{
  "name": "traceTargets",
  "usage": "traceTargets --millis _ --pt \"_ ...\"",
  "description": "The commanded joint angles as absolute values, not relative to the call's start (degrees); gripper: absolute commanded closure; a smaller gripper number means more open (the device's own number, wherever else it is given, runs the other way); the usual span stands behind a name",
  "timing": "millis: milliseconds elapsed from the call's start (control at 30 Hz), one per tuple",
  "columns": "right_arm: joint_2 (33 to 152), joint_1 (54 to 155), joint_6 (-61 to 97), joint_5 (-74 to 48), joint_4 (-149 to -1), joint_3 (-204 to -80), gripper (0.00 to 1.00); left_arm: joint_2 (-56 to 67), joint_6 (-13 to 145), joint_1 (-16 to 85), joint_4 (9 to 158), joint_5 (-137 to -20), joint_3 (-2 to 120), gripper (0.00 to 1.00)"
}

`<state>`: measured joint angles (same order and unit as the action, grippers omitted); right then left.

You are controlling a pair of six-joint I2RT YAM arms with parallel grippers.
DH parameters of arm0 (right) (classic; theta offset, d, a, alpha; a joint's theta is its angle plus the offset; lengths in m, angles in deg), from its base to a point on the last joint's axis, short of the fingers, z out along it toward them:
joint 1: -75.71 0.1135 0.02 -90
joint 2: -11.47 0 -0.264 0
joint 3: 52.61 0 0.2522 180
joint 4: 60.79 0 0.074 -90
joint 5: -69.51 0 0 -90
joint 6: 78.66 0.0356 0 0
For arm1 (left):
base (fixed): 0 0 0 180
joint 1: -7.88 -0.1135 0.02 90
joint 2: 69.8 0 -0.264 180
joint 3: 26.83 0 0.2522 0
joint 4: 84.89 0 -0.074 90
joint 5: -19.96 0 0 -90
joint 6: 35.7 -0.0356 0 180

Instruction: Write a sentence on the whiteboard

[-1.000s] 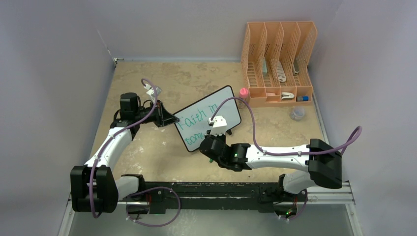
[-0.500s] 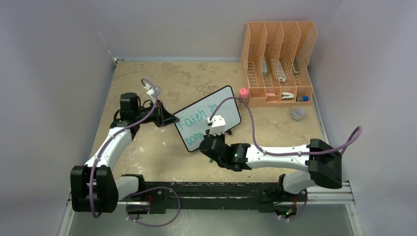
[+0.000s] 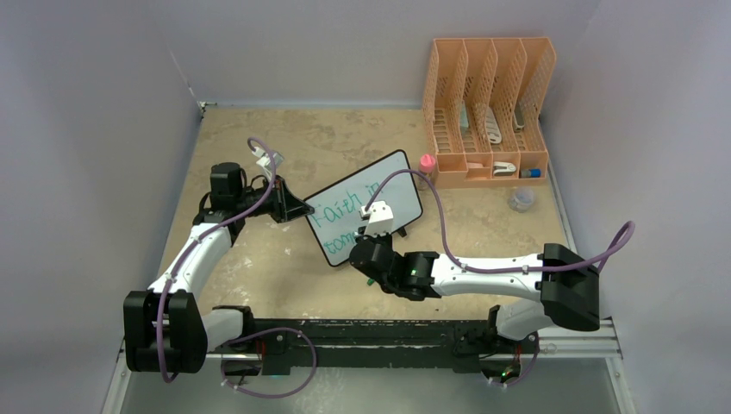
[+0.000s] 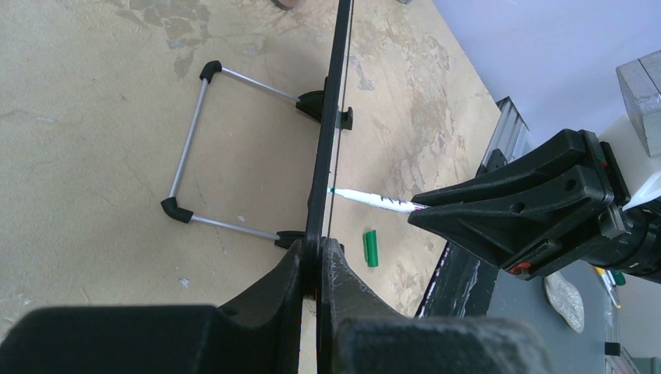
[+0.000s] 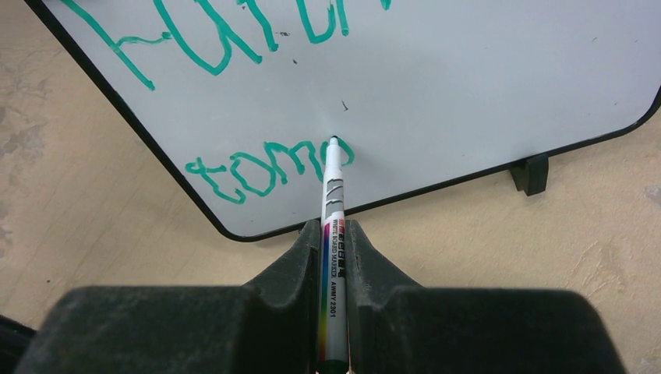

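Whiteboard [image 3: 402,183] stands propped on the surface [image 3: 345,138], left edge pinched by the left claw [image 4: 318,246], while the right claw [image 5: 334,227] pinches a marker [image 5: 334,191] whose tip touches the board at the end of green lettering [image 5: 261,170] "tomo".

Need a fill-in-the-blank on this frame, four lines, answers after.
1. The right gripper is shut on a ____.
2. The bottom line of writing so far reads ____.
3. The left gripper is shut on the edge of the ____.
4. The loose cap on the table is coloured ____.
Missing words: marker; tomo; whiteboard; green.
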<state>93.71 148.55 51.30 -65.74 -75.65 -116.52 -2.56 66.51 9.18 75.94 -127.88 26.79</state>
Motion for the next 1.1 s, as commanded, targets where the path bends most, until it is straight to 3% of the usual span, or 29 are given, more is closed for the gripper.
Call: traceTargets --millis 0,1067 --pt "93.3 148.2 50.1 -64.9 -70.1 -118.0 1.0 -2.4 64.8 10.0 73.5 -125.6 27.6 1.0" --pt "89.6 148.2 53.7 -63.6 -75.8 -115.1 1.0 -2.6 64.8 10.0 73.4 -125.0 27.6 1.0"
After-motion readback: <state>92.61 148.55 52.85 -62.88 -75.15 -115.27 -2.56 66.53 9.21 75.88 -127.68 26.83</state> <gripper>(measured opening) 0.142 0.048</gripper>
